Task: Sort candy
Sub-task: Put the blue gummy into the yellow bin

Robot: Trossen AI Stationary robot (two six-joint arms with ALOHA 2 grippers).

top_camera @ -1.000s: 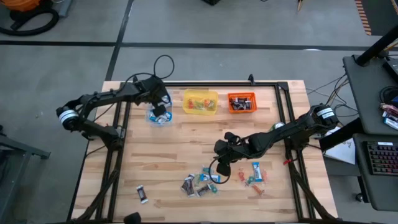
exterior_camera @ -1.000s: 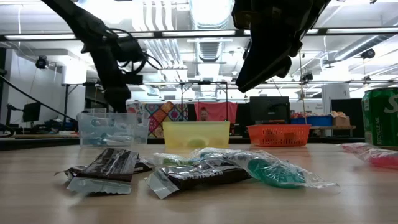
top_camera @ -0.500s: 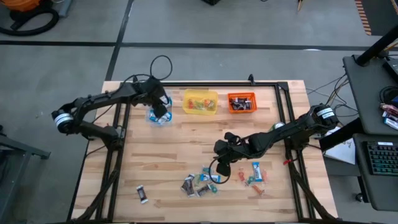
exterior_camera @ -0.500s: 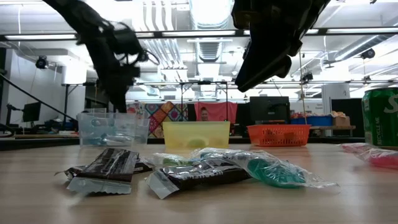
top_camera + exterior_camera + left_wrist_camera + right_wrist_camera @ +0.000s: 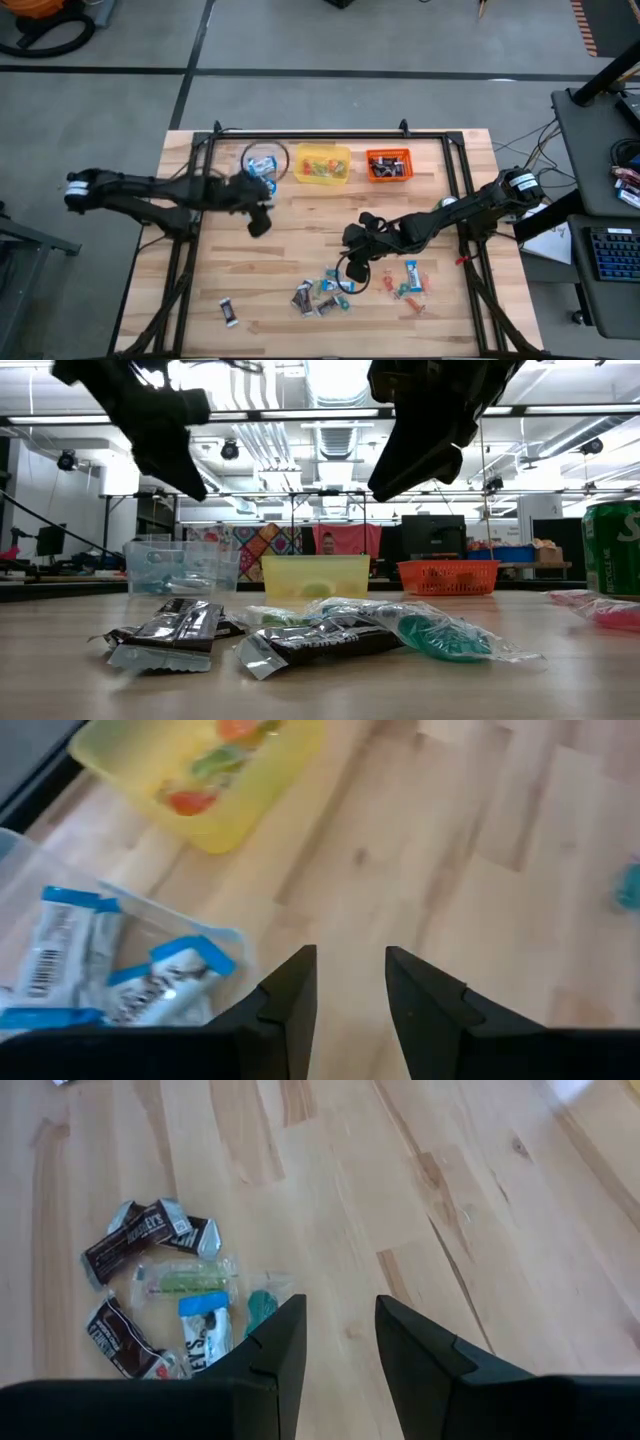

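Note:
The candy lies in a loose pile (image 5: 325,290) near the table's near edge: dark brown, blue-and-white and green wrappers (image 5: 160,1300), seen close in the low view (image 5: 300,635). A few more blue and red sweets (image 5: 410,280) lie to its right. One dark sweet (image 5: 229,312) lies alone to the left. My right gripper (image 5: 352,268) hovers open and empty just above the pile's far side (image 5: 340,1340). My left gripper (image 5: 258,222) is open and empty (image 5: 350,990), over bare wood on the near side of the clear tub (image 5: 262,165).
Three square tubs stand in a row near the far edge. The clear one (image 5: 100,970) holds blue-and-white sweets, the yellow one (image 5: 322,163) small coloured sweets, and the orange one (image 5: 388,165) dark ones. A green can (image 5: 615,550) stands at the right. Bare wood lies between tubs and pile.
My left gripper has left its place above the clear tub and swung toward the table's near edge, ending over bare wood. My right gripper and the candy pile have kept still.

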